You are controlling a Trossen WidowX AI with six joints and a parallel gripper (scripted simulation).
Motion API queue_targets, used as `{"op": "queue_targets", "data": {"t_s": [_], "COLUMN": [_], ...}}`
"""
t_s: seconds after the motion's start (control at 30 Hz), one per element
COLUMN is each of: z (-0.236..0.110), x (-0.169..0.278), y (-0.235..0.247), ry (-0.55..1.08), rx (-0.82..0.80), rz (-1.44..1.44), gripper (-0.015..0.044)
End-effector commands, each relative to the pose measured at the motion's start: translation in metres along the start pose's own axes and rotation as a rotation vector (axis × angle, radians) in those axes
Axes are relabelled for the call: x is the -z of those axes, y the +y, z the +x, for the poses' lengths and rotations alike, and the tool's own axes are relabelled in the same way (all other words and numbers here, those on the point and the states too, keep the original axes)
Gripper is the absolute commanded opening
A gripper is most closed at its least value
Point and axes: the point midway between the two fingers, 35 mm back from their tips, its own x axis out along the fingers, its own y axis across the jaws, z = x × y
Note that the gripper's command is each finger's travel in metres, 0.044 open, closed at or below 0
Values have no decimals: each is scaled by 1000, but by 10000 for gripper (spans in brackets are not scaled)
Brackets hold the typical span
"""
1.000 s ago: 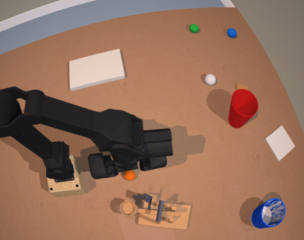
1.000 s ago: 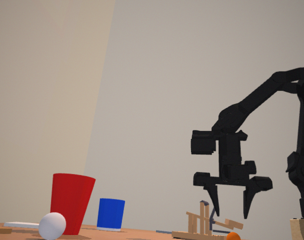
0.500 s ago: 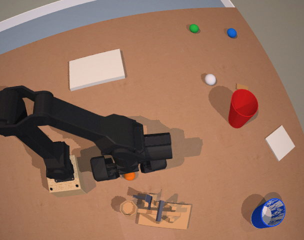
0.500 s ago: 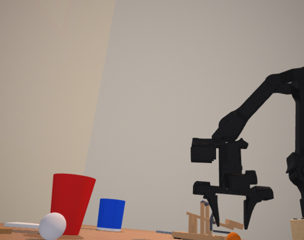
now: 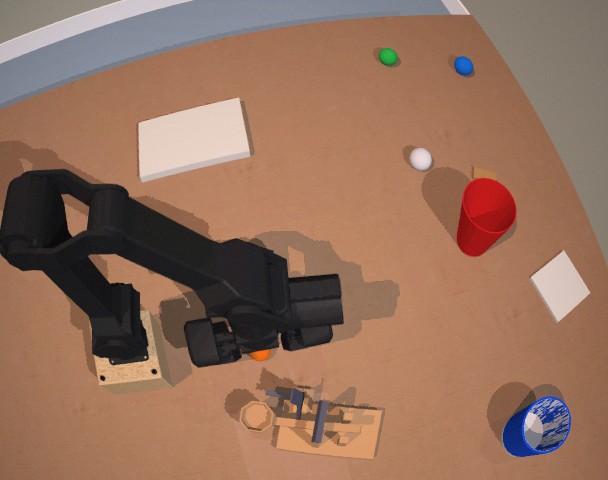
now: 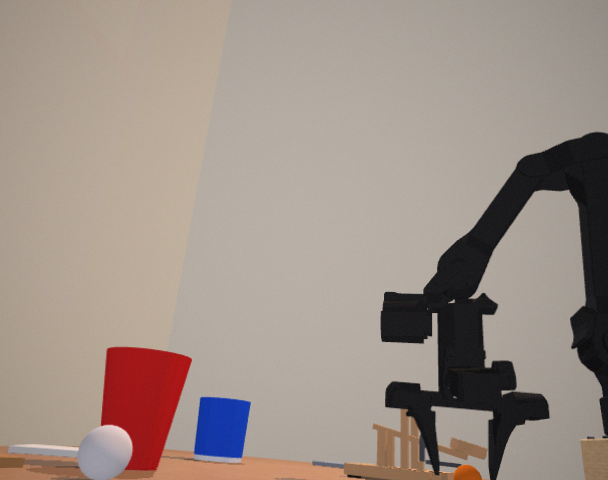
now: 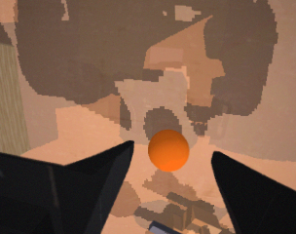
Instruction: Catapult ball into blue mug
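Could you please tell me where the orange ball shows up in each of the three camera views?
Top: the orange ball peeks out from under the gripper, just above the wooden catapult.
Exterior: at the bottom edge, on the table between the open fingertips.
Wrist: near centre, between the two dark fingers.
Shared landmark: the gripper straddling it.

The orange ball (image 5: 261, 354) rests on the brown tabletop, just beside the wooden catapult (image 5: 325, 424). The catapult sits on a flat rectangular base, its octagonal cup (image 5: 256, 415) at the end pointing away from the mug. The blue mug (image 5: 536, 426), white-streaked inside, stands upright, well apart from the catapult's opposite end.
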Motion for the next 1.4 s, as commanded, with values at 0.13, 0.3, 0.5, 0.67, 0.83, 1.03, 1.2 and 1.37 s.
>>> {"op": "queue_targets", "data": {"t_s": [0.13, 0.3, 0.5, 0.67, 0.83, 1.03, 1.2, 1.37], "z": [9, 9, 9, -6, -38, -79, -113, -118], "x": [0, 0, 0, 1, 2, 2, 1, 1], "y": [3, 3, 3, -1, -5, -2, 7, 9], "ry": [3, 3, 3, 3, 3, 3, 3, 3], "rx": [-9, -9, -9, -8, -8, -8, -8, -9], "rz": [-1, -1, -1, -1, -1, -1, -1, -1], "gripper": [247, 136, 96, 0, 0, 0, 0, 0]}}
